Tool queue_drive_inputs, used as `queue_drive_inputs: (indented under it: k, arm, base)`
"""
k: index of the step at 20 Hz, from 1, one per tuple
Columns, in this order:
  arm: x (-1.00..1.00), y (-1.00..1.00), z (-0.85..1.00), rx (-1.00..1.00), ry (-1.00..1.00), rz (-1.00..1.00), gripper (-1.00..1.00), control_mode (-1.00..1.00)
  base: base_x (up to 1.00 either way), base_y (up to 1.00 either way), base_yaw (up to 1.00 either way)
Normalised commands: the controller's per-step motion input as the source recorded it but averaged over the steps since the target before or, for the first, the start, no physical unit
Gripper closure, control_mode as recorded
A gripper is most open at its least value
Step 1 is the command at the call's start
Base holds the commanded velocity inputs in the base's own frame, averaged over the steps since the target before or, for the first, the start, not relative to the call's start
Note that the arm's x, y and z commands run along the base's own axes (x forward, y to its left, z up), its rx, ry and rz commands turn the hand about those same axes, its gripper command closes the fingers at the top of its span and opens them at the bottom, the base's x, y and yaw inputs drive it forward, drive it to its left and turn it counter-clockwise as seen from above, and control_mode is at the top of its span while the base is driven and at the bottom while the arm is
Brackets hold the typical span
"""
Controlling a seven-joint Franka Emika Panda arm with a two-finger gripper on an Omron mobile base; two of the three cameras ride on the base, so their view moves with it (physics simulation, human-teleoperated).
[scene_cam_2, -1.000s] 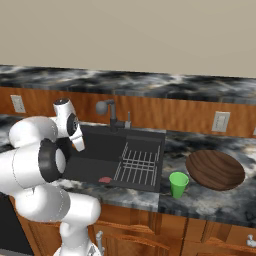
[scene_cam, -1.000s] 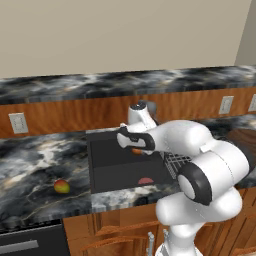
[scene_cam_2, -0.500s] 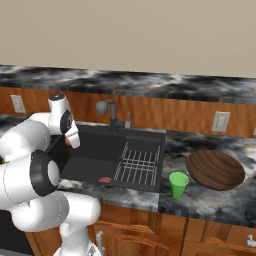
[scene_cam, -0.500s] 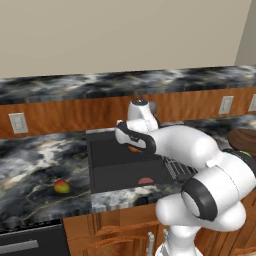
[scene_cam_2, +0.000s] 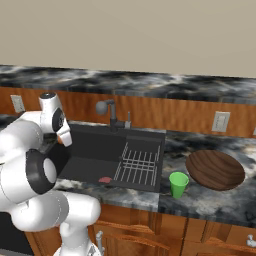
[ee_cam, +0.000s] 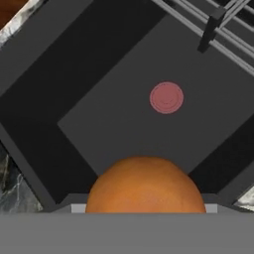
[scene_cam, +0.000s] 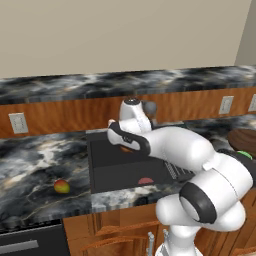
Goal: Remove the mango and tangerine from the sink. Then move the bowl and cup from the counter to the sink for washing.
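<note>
Above the sink (scene_cam: 107, 167), my tool (scene_cam: 126, 148) grips the tangerine (ee_cam: 145, 186).
Hand view: tangerine sits close to the camera, held clear over the dark basin floor and its red drain disc (ee_cam: 166, 97). Mango (scene_cam: 61, 186) rests on the worktop (scene_cam: 35, 165) left of the sink. Green cup (scene_cam_2: 178, 184) stands just beside the wooden bowl (scene_cam_2: 215, 169), right of the wire rack (scene_cam_2: 140, 162).

The left base view looks forward and down from behind the arm's left; the right base view does likewise from its right. Both share the sink (scene_cam: 117, 167) (scene_cam_2: 95, 155). The hand view hangs close above the basin, its drain (ee_cam: 166, 97) toward 2 o'clock.
</note>
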Motion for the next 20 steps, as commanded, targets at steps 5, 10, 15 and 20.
queue_drive_inputs:
  k: [5, 10, 15, 20]
  arm:
    - [0.00, 0.41, 0.06, 0.00, 0.00, 0.01, 1.00, -1.00]
    - [0.00, 0.41, 0.05, 0.01, 0.00, 0.04, 1.00, -1.00]
    - [0.00, 0.42, 0.01, 0.04, 0.00, 0.05, 1.00, -1.00]
    - [0.00, 0.41, 0.00, 0.02, 0.00, 0.03, 1.00, -1.00]
  base:
    - [0.00, 0.00, 0.00]
    - [0.00, 0.00, 0.00]
    - [0.00, 0.00, 0.00]
    - [0.00, 0.00, 0.00]
